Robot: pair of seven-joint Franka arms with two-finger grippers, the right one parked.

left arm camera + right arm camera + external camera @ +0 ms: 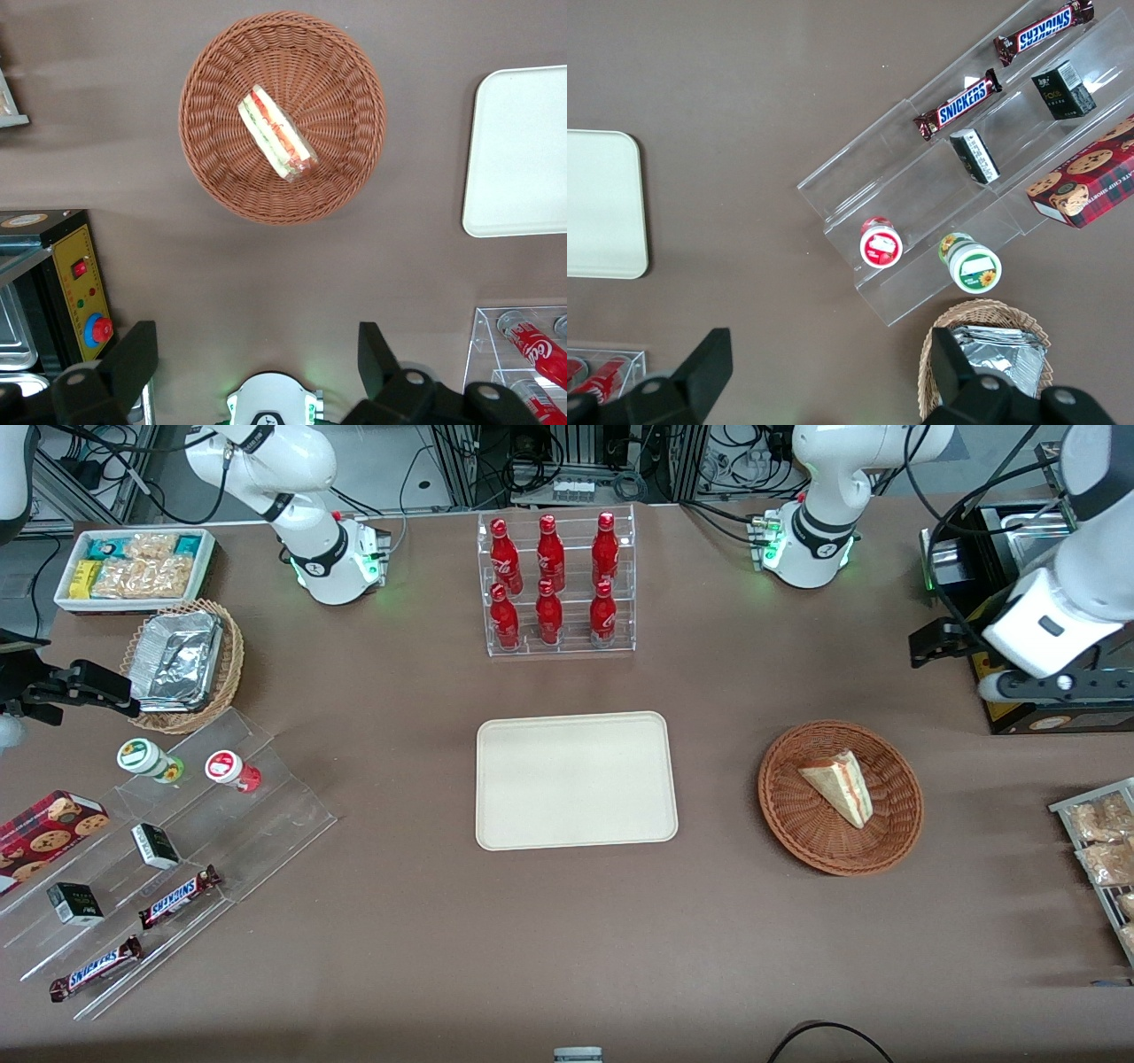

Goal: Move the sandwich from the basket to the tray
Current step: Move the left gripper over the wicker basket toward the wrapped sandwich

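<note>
Bare brown table separates the flat cream-beige rectangular tray from the round reddish-brown wicker basket. Inside it, the triangular layered sandwich lies diagonally. The left gripper hovers high, fingers spread.

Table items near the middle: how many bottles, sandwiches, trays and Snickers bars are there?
Red bottles: 6
Snickers bars: 2
Sandwich, in the basket: 1
Tray: 1
Total: 10
The gripper hovers open above the table.

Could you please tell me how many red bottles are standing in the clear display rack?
6: three on the rack's upper step, three on the lower. None seems hidden.
</note>
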